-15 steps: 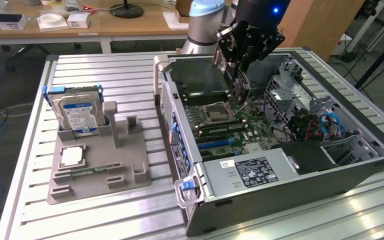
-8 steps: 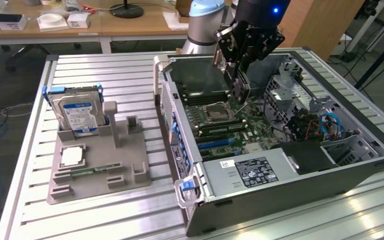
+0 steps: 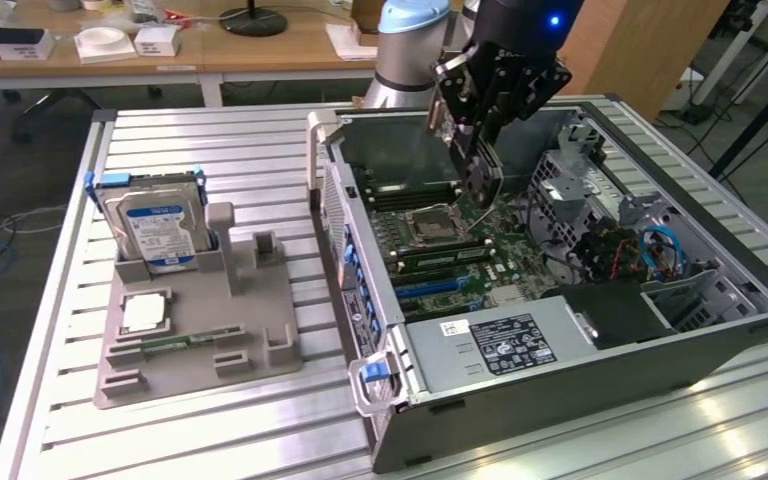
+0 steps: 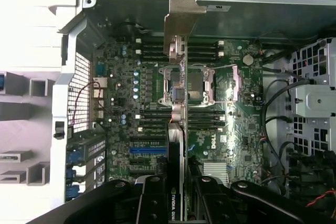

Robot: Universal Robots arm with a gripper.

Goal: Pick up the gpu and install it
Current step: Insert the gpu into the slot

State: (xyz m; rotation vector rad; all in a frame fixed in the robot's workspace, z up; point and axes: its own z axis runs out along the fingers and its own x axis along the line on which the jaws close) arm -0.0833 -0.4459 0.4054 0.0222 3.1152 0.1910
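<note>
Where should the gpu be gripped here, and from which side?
Across its two flat faces near the top edge, from above, as the gripper holds it now. The gpu hangs thin and on edge over the open case, leaving its lower edge and end bracket free.

Dark gpu (image 4: 176, 150) with silver bracket (image 4: 184, 14) — motherboard (image 3: 491, 250) seemingly green — hard drive (image 3: 157, 225) label blue-white.

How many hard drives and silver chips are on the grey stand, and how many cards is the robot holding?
Hard drives: 1
Silver chips: 1
gpu cards, held in the fingers: 1
Total: 3
</note>
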